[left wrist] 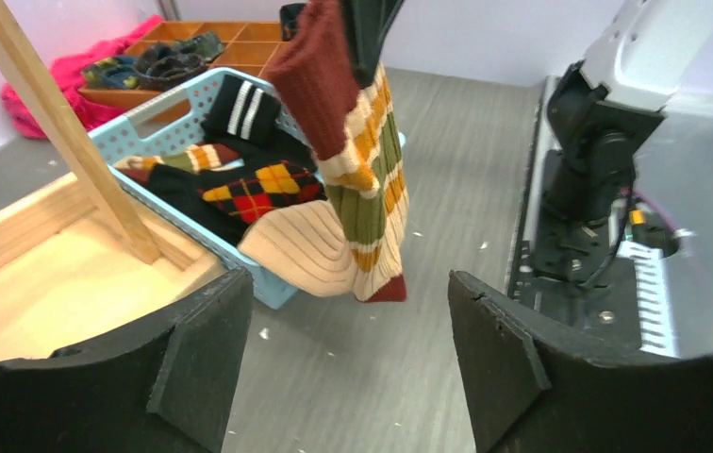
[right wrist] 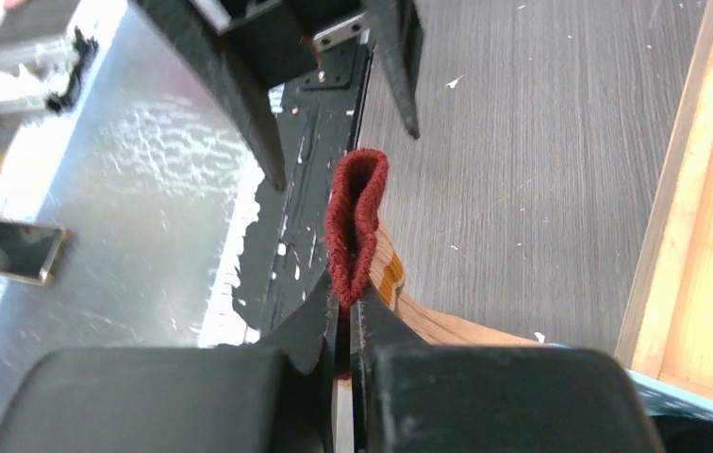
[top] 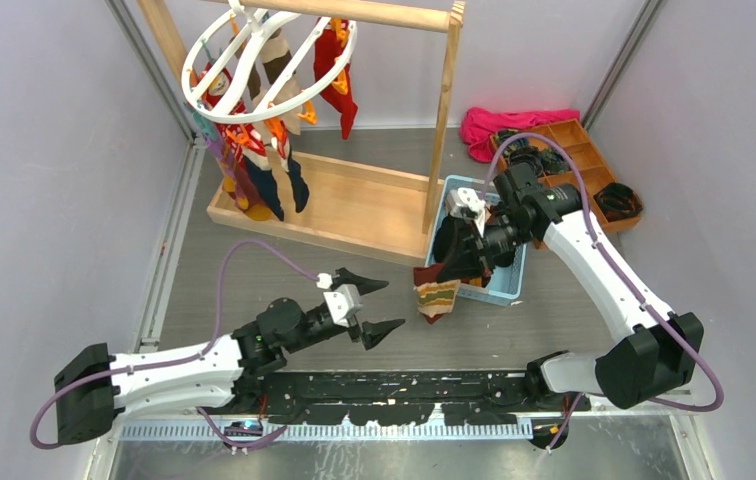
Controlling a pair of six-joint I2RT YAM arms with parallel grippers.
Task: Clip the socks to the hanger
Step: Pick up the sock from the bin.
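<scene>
Hanger (top: 254, 60) hangs far L w/ several socks clipped on. L gripper (top: 394, 305) is spread wide and empty, just short of the striped sock (top: 436, 297). R gripper (top: 452, 262) is clenched on the sock's maroon cuff, sock dangling beside the blue basket (top: 507, 292). Best bet: L pinches the cuff's free side so both arms hold it taut and flat for a clip.

White shells and black joints clothe the left arm (top: 174, 365) and right arm (top: 604, 265). A purple cable (top: 254, 242) trails along each. The left hand (top: 392, 305) and right hand (top: 446, 268) have black, pointed fingers (left wrist: 197, 363).
</scene>
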